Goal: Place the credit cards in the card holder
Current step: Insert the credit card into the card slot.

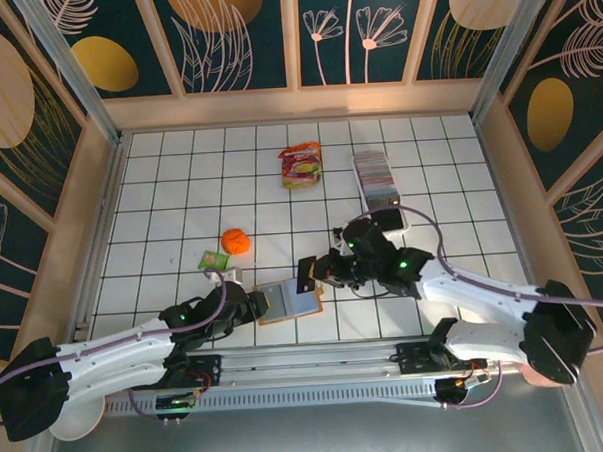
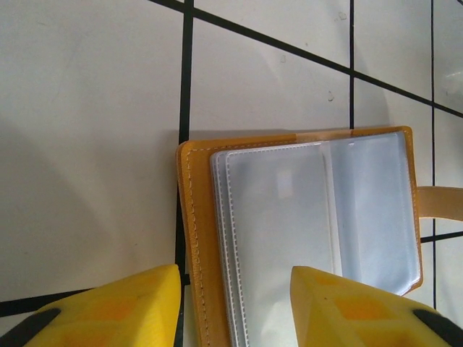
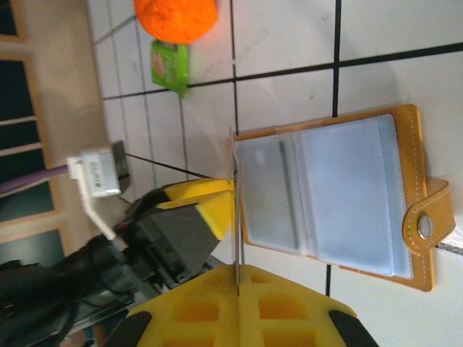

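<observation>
Credit cards wait in a stack in the long clear tray toward the back of the table, a little right of centre. One card is out in the open. The right gripper has its jaws closed flat on it, and from that wrist the card is just a thin upright line, edge-on, with its far end still in the air above the card holder. My guess is that it is held this way so the card can slide straight into a pocket.

The card holder lies spread flat near the front middle of the table, between the two arms, with its clear sleeves facing up and its clasp tab thrown out to one side. The left gripper hangs low over the stitched edge with its jaws partway apart. One finger is over bare tile outside the cover and the other is above the sleeves, and it grips nothing that I can see. I take it to be there to pin the holder so a pushed card won't shove it away.

An orange ball and a green packet lie just beyond the left gripper, apart from the holder.
</observation>
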Controlling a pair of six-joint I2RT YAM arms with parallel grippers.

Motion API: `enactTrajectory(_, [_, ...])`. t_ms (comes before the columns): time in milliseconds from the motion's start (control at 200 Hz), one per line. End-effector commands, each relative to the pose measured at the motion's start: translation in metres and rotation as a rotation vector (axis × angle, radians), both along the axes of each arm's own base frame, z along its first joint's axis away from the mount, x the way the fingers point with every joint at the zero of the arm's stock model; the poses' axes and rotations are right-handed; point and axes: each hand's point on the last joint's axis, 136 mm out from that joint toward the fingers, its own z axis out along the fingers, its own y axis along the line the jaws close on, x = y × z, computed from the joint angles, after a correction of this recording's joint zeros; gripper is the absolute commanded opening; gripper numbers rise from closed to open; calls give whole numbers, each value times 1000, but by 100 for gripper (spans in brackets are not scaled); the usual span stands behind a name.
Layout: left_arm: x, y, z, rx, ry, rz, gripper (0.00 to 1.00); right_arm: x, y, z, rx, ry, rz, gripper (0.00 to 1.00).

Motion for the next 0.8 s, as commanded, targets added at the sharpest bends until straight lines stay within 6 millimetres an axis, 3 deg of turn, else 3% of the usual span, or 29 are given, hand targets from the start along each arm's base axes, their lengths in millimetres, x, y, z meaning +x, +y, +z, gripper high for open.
enactTrajectory(0, [-3, 6, -7, 30, 23, 12, 40, 3, 17, 0, 28, -61, 39, 0])
enactTrajectory(440, [-5, 18, -22, 103, 42, 23, 23, 0, 41, -57, -93, -50, 133, 0])
enactTrajectory(796, [-7, 21, -27, 132, 51, 22, 15, -3, 50, -68, -66, -56, 154, 0])
